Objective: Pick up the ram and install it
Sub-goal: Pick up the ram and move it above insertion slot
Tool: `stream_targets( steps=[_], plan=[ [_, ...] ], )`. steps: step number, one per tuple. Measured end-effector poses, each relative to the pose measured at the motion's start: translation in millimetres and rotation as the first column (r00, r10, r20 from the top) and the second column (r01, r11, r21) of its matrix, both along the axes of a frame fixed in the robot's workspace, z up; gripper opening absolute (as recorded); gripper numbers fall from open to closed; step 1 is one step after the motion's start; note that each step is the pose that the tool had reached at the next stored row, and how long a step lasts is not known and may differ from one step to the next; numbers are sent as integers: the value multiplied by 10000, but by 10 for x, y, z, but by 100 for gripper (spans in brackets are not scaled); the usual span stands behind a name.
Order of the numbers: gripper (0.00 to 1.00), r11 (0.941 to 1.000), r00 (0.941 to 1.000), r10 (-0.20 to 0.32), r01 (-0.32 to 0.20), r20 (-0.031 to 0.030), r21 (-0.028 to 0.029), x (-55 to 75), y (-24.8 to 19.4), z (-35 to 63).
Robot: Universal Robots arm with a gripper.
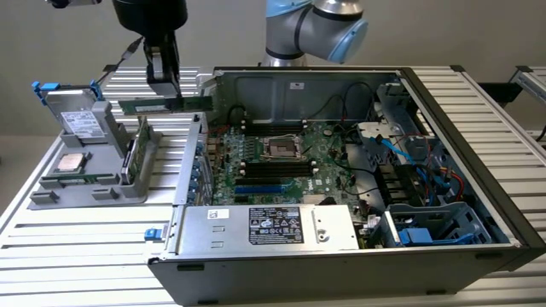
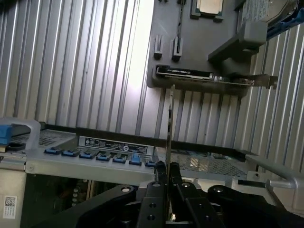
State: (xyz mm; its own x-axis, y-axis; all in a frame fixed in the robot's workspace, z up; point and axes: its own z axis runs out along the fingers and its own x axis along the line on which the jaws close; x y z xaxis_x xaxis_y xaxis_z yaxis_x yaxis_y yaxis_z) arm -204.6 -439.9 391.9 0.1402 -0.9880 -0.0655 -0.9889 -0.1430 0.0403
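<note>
The black two-fingered pincer (image 1: 175, 94) is clenched on the ram (image 1: 153, 105), a long, thin green circuit-board stick. It grips the stick near its middle. The stick hangs in the air, touching nothing else, above the gap between the grey plastic parts holder (image 1: 102, 185) and the near wall of the open black computer case (image 1: 341, 268). Both stand on the slatted aluminium desk (image 1: 77, 236), the holder toward the desk's edge on the exterior view's left.

The ram's long axis is about level and runs across the exterior view from left to right. The black memory slots (image 1: 275, 169) on the green motherboard (image 1: 333, 160) run the same way. They sit lower than the stick and toward the exterior view's right, inside the case. In the wrist view the ram (image 2: 171, 118) appears edge-on, reaching straight out from the pincer (image 2: 166, 173).

Counted:
- One arm and two rams, one in the pincer and one in the holder.
- One square silver processor (image 1: 70, 164) and one upright green card (image 1: 142, 148) on the holder.
- Two banks of black slots, the second (image 1: 271, 123) farther back. How many slots are in each bank I cannot tell.
</note>
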Motion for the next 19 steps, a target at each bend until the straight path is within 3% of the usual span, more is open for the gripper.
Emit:
stream_targets(
  steps=[9,19],
  plan=[
    [14,9999,9999,104,-104,-5,118,349,-1,26],
    [14,9997,9999,163,-163,-9,196,803,-2,26]
  ],
)
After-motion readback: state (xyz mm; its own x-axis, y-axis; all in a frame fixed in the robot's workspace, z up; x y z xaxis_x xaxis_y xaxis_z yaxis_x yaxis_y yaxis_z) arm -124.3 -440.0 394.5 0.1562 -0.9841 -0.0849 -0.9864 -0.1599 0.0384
